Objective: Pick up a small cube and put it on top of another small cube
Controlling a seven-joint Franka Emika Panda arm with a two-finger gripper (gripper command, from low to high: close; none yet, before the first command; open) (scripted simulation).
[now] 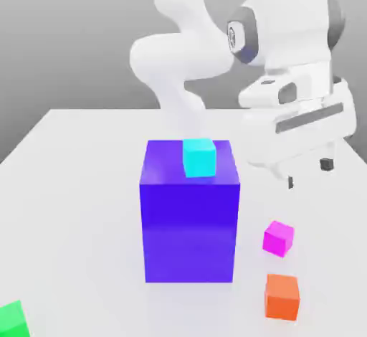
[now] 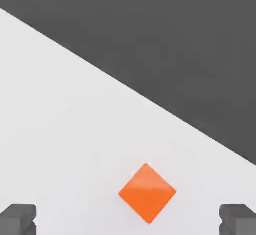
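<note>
The small cube [image 1: 278, 238], bright magenta, rests on the white table [image 1: 79, 185] to the exterior view's right of the big purple-blue block [image 1: 190, 221]. A cyan cube [image 1: 198, 157] sits on top of that block. An orange cube [image 1: 282, 296] lies near the table's front, just in front of the magenta one. My gripper [image 1: 308, 173] hangs open above the table, higher than and behind the magenta cube, holding nothing. In the hand view the orange cube [image 2: 147, 193] lies on the table between my two dark fingertips [image 2: 17, 218], with my gripper [image 2: 127, 220] wide apart.
A green cube [image 1: 11, 320] pokes in at the front corner on the exterior view's left. The table's edge runs diagonally through the hand view, with dark floor [image 2: 190, 39] beyond it. The white arm [image 1: 186, 49] rises behind the big block.
</note>
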